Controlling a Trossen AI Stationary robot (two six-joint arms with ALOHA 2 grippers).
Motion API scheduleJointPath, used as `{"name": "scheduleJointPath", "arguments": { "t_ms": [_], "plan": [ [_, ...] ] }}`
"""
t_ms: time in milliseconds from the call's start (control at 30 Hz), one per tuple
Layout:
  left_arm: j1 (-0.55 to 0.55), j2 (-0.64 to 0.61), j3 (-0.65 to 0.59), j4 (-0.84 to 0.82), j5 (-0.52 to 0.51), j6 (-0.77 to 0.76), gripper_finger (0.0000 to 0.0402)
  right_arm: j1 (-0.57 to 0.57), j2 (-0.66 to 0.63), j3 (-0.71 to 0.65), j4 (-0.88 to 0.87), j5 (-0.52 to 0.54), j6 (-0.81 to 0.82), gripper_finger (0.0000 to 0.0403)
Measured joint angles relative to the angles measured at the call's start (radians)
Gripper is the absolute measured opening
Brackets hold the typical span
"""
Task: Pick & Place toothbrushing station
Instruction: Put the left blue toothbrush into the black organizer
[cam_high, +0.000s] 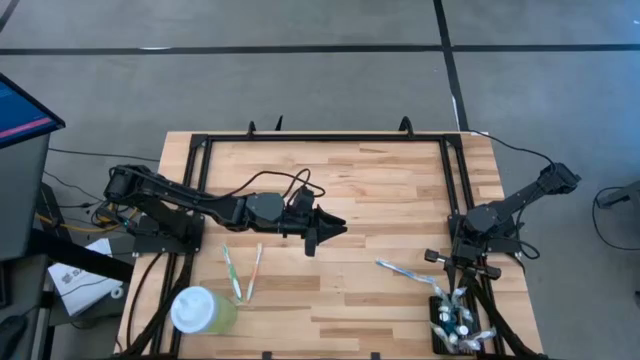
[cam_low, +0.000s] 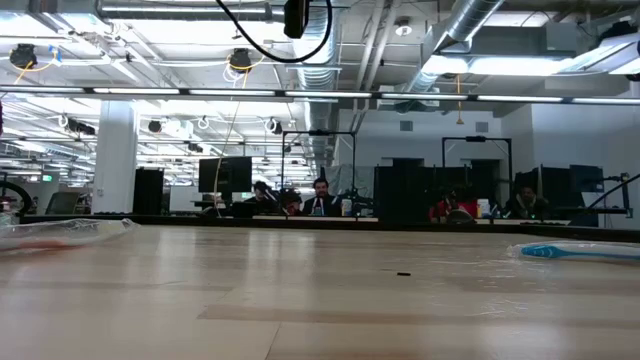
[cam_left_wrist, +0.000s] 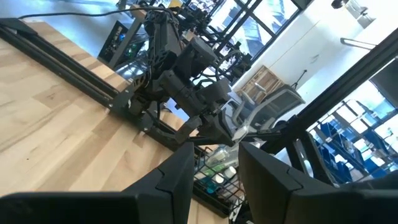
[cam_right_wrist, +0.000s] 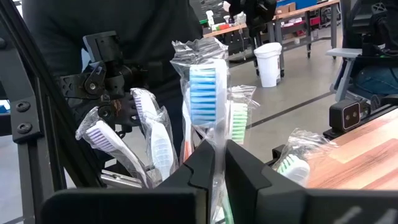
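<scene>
One toothbrushing station (cam_high: 452, 328) sits at the surface's five o'clock corner, several wrapped brushes standing in it. The right gripper (cam_right_wrist: 219, 163) hangs over it, jaws pinched on a blue-bristled toothbrush (cam_right_wrist: 202, 102). Three more wrapped toothbrushes lie loose: two (cam_high: 243, 272) near a green cup (cam_high: 203, 311) at seven o'clock, one (cam_high: 408, 270) just beside the station. The left gripper (cam_high: 336, 228) hovers mid-surface, jaws apart and empty.

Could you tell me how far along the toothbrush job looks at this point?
Done: several wrapped toothbrushes already stand in the black holder at the table's near right corner. In hand: the right gripper is pinching a blue wrapped toothbrush over it. Left: one toothbrush beside the holder and two near the green cup. The left gripper waits mid-table.
</scene>
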Motion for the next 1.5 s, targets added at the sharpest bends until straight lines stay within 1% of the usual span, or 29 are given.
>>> {"name": "scheduleJointPath", "arguments": {
  "t_ms": [233,367,433,500,633,733,833,933,1033,1100,1167,1267,1500],
  "plan": [
    [0.001,0.0,0.0,0.0,0.0,0.01,0.0121,0.0,0.0,0.0,0.001,0.0,0.0,0.0025],
    [0.015,0.0,0.0,0.0,0.001,0.113,0.0121,0.0,0.0,0.0,0.001,0.0,-0.005,0.0023],
    [0.025,0.0,0.0,-0.002,0.03,0.16,0.0121,-0.005,0.0,0.0,0.0,0.011,0.002,0.0026],
    [0.031,0.0,0.0,-0.026,0.07,0.193,0.0121,-0.01,0.001,0.0,-0.004,0.036,0.045,0.0034],
    [0.041,0.0,0.0,-0.184,0.142,0.24,0.0121,-0.01,0.001,0.0,-0.017,0.065,0.06,0.0068],
    [0.049,0.001,0.0,-0.255,0.153,0.292,0.0121,-0.01,0.001,0.0,-0.038,0.125,0.052,0.0101],
    [0.057,0.001,0.0,-0.262,0.157,0.334,0.0121,-0.008,0.001,0.0,-0.056,0.162,0.052,0.0136],
    [0.063,0.001,0.0,-0.27,0.168,0.339,0.0121,-0.002,0.001,0.0,-0.06,0.175,0.052,0.0169],
    [0.063,0.001,0.0,-0.279,0.169,0.339,0.0121,0.014,0.001,0.0,-0.058,0.181,0.026,0.0192],
    [0.063,0.001,0.0,-0.285,0.171,0.339,0.0121,0.022,0.001,0.0,-0.051,0.191,-0.008,0.02],
    [0.068,0.001,0.0,-0.292,0.174,0.336,0.0121,0.033,0.001,0.004,-0.056,0.212,-0.033,0.0202],
    [0.071,0.001,0.0,-0.292,0.174,0.334,0.0121,0.04,0.001,0.015,-0.051,0.217,-0.038,0.0192],
    [0.074,0.001,0.0,-0.292,0.175,0.331,0.0121,0.039,0.001,0.055,-0.049,0.196,-0.026,0.0147]
  ]
}}
